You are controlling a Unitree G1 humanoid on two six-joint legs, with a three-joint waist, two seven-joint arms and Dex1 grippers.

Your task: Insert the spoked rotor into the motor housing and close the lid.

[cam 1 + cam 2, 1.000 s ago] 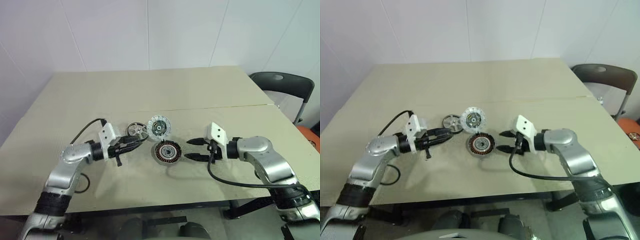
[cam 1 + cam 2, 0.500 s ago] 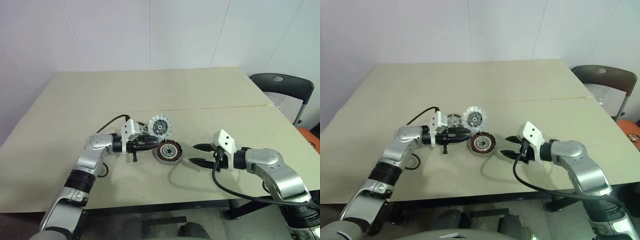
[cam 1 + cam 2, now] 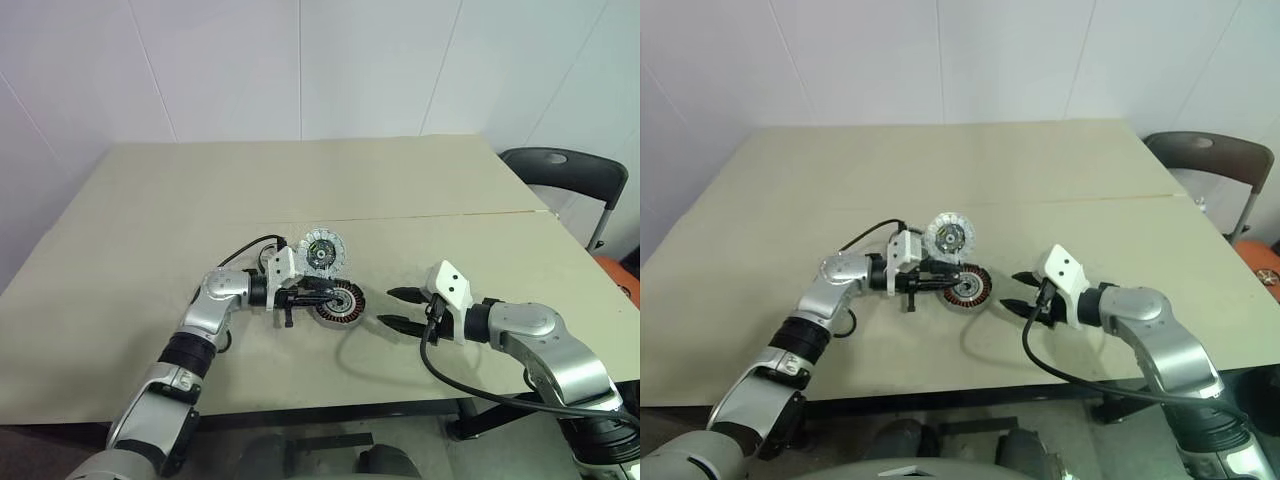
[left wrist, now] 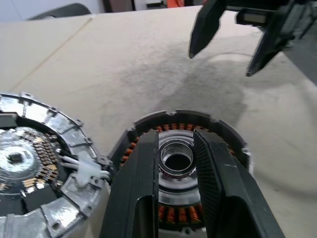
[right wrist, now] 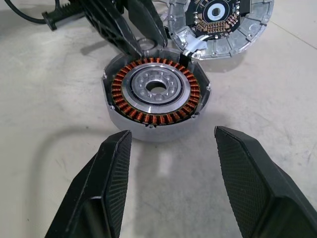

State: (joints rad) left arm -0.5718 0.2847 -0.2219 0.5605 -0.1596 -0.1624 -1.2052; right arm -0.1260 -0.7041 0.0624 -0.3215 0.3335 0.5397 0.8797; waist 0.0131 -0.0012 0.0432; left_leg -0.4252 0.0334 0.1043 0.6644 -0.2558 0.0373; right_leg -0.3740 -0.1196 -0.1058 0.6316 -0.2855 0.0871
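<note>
The motor housing (image 3: 340, 303), a round grey puck with copper windings (image 5: 156, 91), lies on the table. The lid (image 3: 322, 252) leans just behind it, its white-segmented face showing (image 5: 218, 20). My left gripper (image 3: 325, 293) reaches in from the left. Its fingers (image 4: 143, 163) are a narrow gap apart at the housing's near rim, with a small metal ring between them. To the right of the housing my right gripper (image 3: 385, 306) hangs low over the table, open and empty (image 5: 172, 134). The spoked rotor is hidden behind my left wrist.
The beige table (image 3: 300, 180) has a seam (image 3: 450, 214) running across its middle. A dark chair (image 3: 570, 170) stands off the table's far right corner. A black cable (image 3: 440, 370) hangs from my right wrist over the table.
My left gripper has swung right, from beside the spoked rotor to the motor housing, and now covers the rotor. The right gripper has stayed where it was, open.
</note>
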